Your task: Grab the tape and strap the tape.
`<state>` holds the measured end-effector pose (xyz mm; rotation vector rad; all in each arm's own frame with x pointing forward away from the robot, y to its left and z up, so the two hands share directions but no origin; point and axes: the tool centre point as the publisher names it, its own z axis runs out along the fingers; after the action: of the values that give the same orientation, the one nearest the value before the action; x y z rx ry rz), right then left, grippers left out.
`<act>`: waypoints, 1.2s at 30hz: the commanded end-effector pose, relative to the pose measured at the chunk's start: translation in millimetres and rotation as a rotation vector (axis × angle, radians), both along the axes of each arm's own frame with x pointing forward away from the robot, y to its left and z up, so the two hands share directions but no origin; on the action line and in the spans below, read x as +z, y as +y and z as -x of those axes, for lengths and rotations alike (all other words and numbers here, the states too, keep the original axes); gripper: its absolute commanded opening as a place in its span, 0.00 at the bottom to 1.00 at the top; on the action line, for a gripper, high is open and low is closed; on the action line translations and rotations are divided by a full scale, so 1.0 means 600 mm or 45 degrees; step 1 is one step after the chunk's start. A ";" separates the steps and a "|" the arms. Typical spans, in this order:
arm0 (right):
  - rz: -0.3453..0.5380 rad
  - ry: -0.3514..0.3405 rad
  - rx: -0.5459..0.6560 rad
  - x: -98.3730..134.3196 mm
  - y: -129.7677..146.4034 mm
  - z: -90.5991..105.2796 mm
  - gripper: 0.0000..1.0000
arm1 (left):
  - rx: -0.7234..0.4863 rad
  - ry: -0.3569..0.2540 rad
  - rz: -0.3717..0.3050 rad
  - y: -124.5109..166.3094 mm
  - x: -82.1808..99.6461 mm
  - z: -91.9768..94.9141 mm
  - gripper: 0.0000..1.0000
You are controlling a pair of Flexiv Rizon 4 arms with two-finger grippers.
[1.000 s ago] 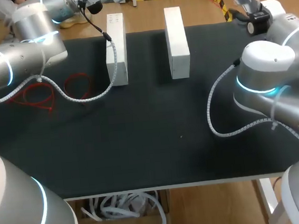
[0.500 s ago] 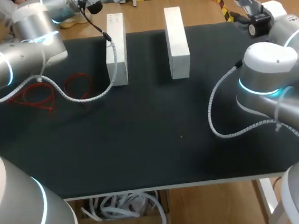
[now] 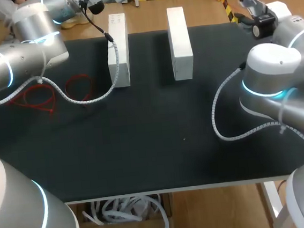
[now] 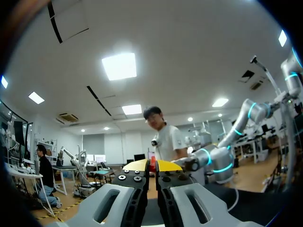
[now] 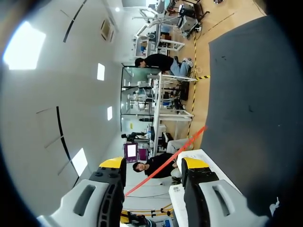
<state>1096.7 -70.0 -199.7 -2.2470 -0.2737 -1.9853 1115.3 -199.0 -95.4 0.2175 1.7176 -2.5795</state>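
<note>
With the left gripper's (image 4: 151, 164) yellow tips pressed together on a red strap beyond the far edge, and the right gripper (image 5: 154, 163) spread wide and bare off the far right, both well apart from the red tape (image 3: 34, 94) lying loose on the black table (image 3: 155, 146), left of a pair of white blocks (image 3: 118, 50).

the desk (image 3: 160, 145) has a flat black top that runs from edge to edge. a red tape (image 3: 45, 94) lies in loose loops near the left edge, towards the far left corner, flat on the black surface. two white blocks stand at the far edge, side by side with a gap between them: the left white block (image 3: 118, 50) just left of the middle, the right white block (image 3: 179, 36) just right of it, both with their long sides running from far to near.
</note>
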 end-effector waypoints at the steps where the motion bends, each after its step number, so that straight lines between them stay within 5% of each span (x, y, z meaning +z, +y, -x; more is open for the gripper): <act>1: 0.001 -0.001 -0.011 0.001 0.002 -0.006 0.49 | 0.008 0.001 -0.001 0.000 0.001 0.004 0.00; 6: 0.008 -0.011 -0.027 0.000 -0.003 -0.010 0.56 | 0.008 0.001 -0.001 0.000 0.001 0.004 0.00; 9: 0.006 -0.016 -0.035 0.000 -0.006 -0.013 0.48 | 0.008 0.001 -0.001 0.000 0.001 0.004 0.00; 24: 0.008 -0.034 -0.028 0.004 -0.001 -0.023 0.49 | 0.008 0.001 -0.001 0.000 0.001 0.004 0.00; 27: 0.011 -0.036 -0.026 0.004 -0.001 -0.023 0.35 | 0.008 0.001 -0.001 0.000 0.001 0.004 0.00; 36: 0.020 -0.031 -0.032 0.004 -0.002 -0.024 0.38 | 0.008 0.001 -0.001 0.000 0.001 0.004 0.00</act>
<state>1110.2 -71.8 -196.9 -2.2451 -0.2654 -2.0323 1115.2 -199.0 -95.4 0.2176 1.7176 -2.5795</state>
